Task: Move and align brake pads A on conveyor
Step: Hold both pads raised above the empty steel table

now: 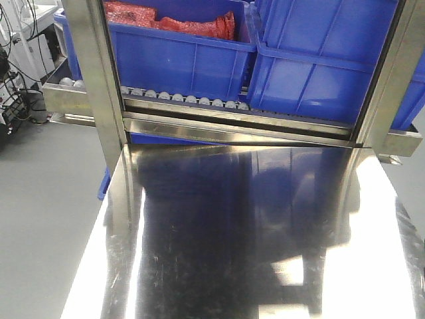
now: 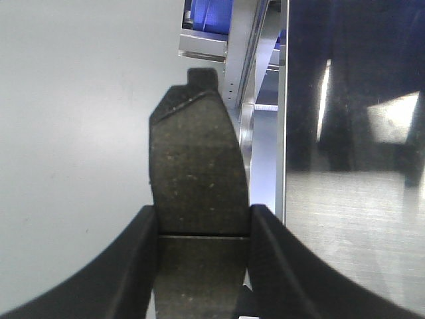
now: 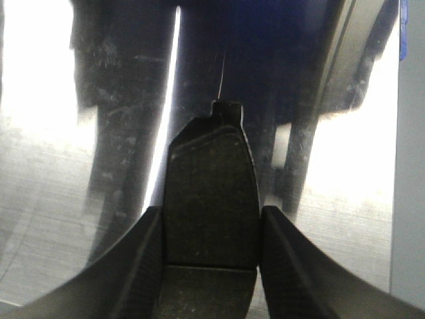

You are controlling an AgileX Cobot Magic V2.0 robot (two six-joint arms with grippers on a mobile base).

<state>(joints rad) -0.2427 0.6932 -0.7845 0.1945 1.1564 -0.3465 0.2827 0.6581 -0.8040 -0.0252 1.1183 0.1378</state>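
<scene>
In the left wrist view a dark-grey curved brake pad (image 2: 196, 166) with a thin groove across it stands lengthwise between the black fingers (image 2: 139, 246), and my left gripper (image 2: 202, 219) is shut on its sides, above the grey floor beside the steel table's edge. The right wrist view shows a second brake pad (image 3: 211, 189), gripped the same way by my right gripper (image 3: 211, 222), over the shiny steel table (image 3: 53, 199). Neither gripper shows in the front view. The conveyor is behind the table.
The mirror-like steel table (image 1: 265, 252) fills the front view. Behind it stands a steel frame with a roller rail (image 1: 179, 100) carrying blue bins (image 1: 319, 66), one holding red bags (image 1: 172, 23). Grey floor (image 1: 46, 199) lies to the left.
</scene>
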